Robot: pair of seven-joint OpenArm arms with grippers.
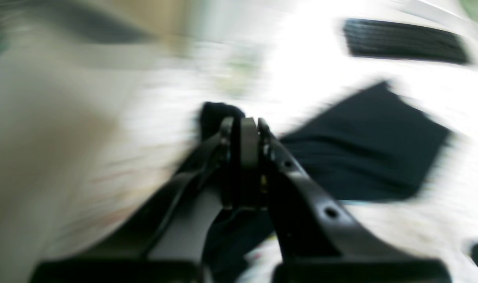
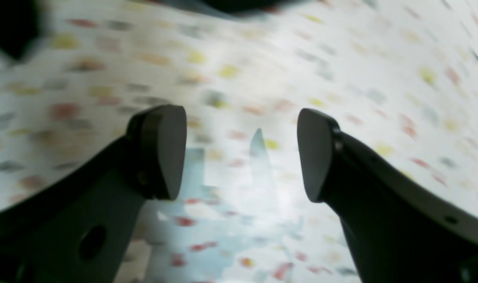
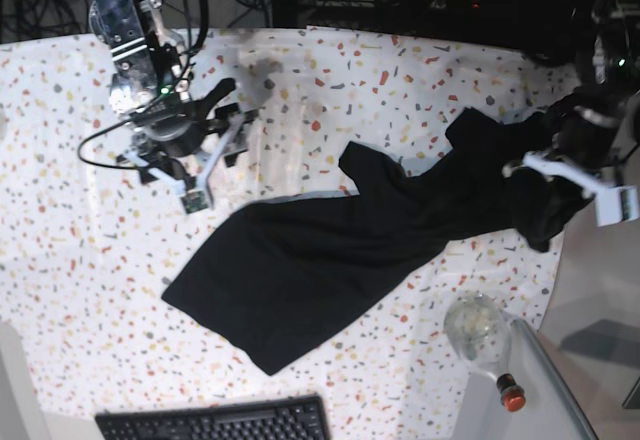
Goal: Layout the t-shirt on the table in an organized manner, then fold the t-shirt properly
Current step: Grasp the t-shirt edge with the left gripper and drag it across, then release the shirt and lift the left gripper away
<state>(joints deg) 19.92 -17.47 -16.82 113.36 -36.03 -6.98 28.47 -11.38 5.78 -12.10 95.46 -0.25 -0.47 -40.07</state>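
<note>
The t-shirt lies on the counter, stretched in a long diagonal from near the front edge, just beyond the keyboard, up toward the counter's right edge as the base view shows it. Its lower part lies fairly flat and broad; toward the right edge it narrows into a twisted band and ends in a bunched lump hanging at the edge. No sleeves or collar can be made out cleanly, so the garment is not yet laid out.

The left gripper sits at that right edge with its jaws together, clamped on the t-shirt: in the left wrist view, dark cloth pokes up behind the closed jaws and trails off beneath them. That view is badly smeared, so which part of the garment is pinched cannot be told.

The right gripper is over the far left part of the counter, well apart from the t-shirt. Its jaws stand apart with only speckled cloth between them; it holds nothing.

By my reading, the task is early in its first half. The layout is underway, with one end being pulled, but the twisted end must be spread flat and squared. Every fold is left to do. A glass bottle lies near the front right corner, close to the cloth.
</note>
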